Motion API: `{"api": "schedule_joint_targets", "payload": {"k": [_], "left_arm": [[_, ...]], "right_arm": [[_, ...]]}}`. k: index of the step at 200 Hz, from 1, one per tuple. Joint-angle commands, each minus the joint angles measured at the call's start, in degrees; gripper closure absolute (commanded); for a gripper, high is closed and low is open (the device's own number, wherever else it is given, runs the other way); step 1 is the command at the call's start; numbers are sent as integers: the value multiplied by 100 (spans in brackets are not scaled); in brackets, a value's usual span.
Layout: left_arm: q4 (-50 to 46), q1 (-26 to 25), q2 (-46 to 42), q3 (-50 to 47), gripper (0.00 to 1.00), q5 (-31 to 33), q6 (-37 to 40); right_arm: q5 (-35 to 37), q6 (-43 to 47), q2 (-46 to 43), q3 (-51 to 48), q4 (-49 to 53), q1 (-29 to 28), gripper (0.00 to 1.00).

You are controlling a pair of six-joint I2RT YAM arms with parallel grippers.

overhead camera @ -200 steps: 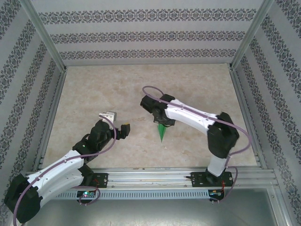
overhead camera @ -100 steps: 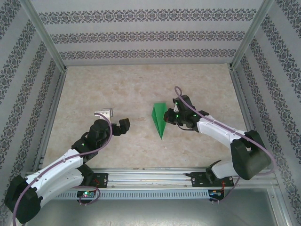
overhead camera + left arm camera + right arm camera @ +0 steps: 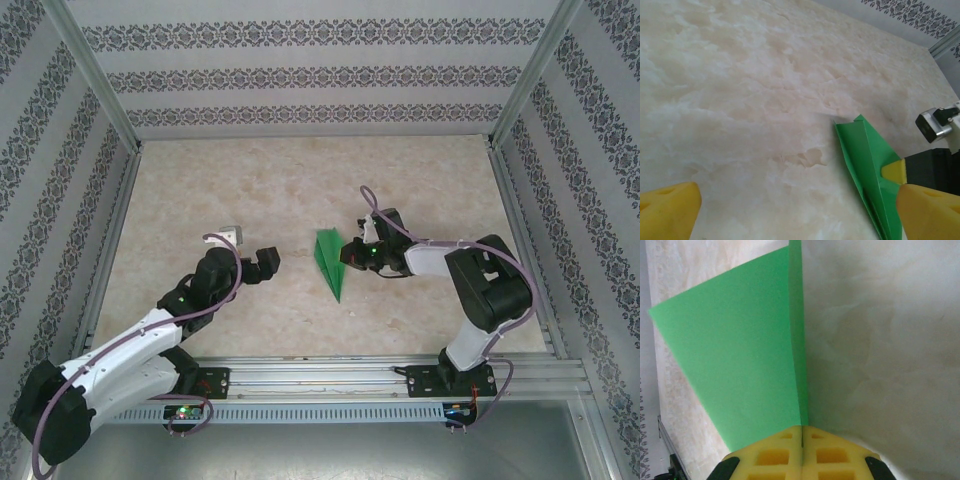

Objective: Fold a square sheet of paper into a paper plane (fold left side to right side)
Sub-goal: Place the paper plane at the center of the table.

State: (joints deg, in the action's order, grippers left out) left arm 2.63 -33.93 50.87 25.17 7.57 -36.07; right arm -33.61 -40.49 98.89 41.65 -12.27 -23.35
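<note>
The square sheet of paper [image 3: 328, 262] is bright green and folded into a narrow pointed shape like a paper plane, its tip toward the near edge. It stands partly on edge on the marbled table. My right gripper [image 3: 352, 253] reaches in from the right, shut on the sheet's right edge. In the right wrist view the yellow pads [image 3: 775, 457] meet on the crease and a green flap [image 3: 740, 355] spreads to the left. My left gripper [image 3: 250, 252] hovers open to the left of the paper, apart from it. In its wrist view the paper [image 3: 865, 165] lies beside the right yellow fingertip [image 3: 930, 212].
Aluminium rails run along the near edge [image 3: 320, 372] and the left side [image 3: 110, 250] of the table. Patterned walls close in the back and both sides. Bare marbled tabletop [image 3: 740, 90] stretches ahead of the left gripper.
The right arm has lowered its gripper toward the table. The paper in its grip has swung up from under the gripper and shifted slightly left. The left gripper has barely moved.
</note>
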Motion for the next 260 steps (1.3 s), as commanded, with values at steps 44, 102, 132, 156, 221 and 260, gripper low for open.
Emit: {"api": "schedule_joint_targets", "payload": {"k": [44, 102, 132, 156, 221, 260], "left_arm": [[-138, 106, 251, 338, 0, -102, -49], [-76, 106, 440, 392, 0, -173, -22], [-107, 115, 456, 413, 0, -176, 30], [-186, 123, 413, 443, 0, -150, 90], [-290, 236, -15, 354, 0, 93, 395], [-349, 294, -373, 228, 0, 168, 653]], "right_arm": [[33, 199, 316, 117, -275, 118, 96], [60, 304, 65, 111, -51, 137, 84], [140, 321, -16, 107, 77, 138, 73], [367, 436, -249, 115, 390, 147, 63], [1257, 1222, -1450, 381, 2415, 88, 35], [1717, 1350, -1987, 535, 3416, -76, 11]]}}
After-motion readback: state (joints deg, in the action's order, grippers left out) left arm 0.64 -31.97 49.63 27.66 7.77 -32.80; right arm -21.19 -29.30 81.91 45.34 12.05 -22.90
